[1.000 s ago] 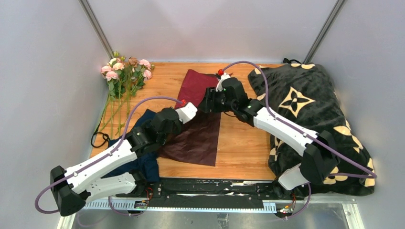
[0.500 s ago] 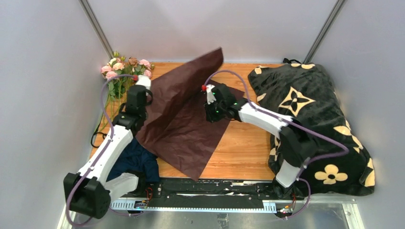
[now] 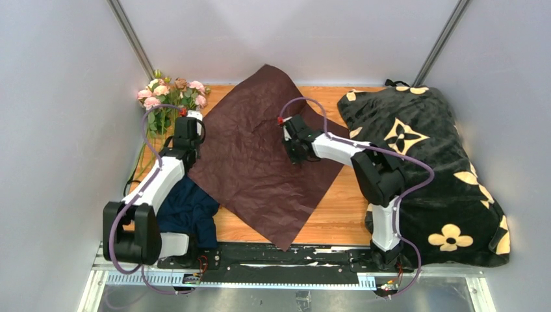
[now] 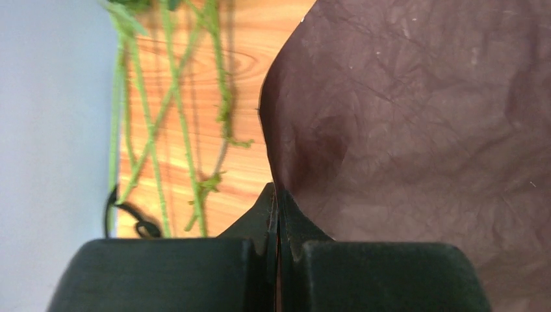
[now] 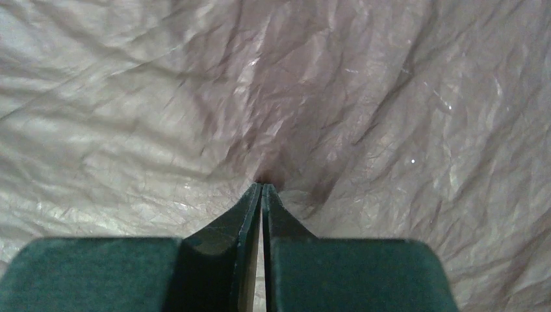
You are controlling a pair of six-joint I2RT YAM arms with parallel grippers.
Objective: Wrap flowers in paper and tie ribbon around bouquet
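Note:
The burgundy paper [image 3: 260, 169] lies spread out as a crinkled diamond over the wooden table [image 3: 338, 214]. My left gripper [image 3: 192, 138] is shut on the paper's left edge [image 4: 277, 188], beside the flower stems [image 4: 170, 110]. The pink flowers [image 3: 170, 92] lie at the back left corner. My right gripper [image 3: 294, 156] points down at the sheet's right half. Its fingers [image 5: 262, 186] are closed to a thin slit, and a small pucker of paper is pinched at their tips. A loop of black ribbon [image 4: 123, 209] lies by the stems near the left wall.
A black blanket with cream flowers [image 3: 416, 149] fills the right side of the table. A navy cloth [image 3: 185, 214] lies at the front left, partly under the paper and my left arm. Grey walls close in on the left, back and right.
The paper was folded, then lifted, and now is unfolded, with its left edge and back corner still raised. My left arm swung to the back left, carrying its edge. My right gripper closed onto the sheet.

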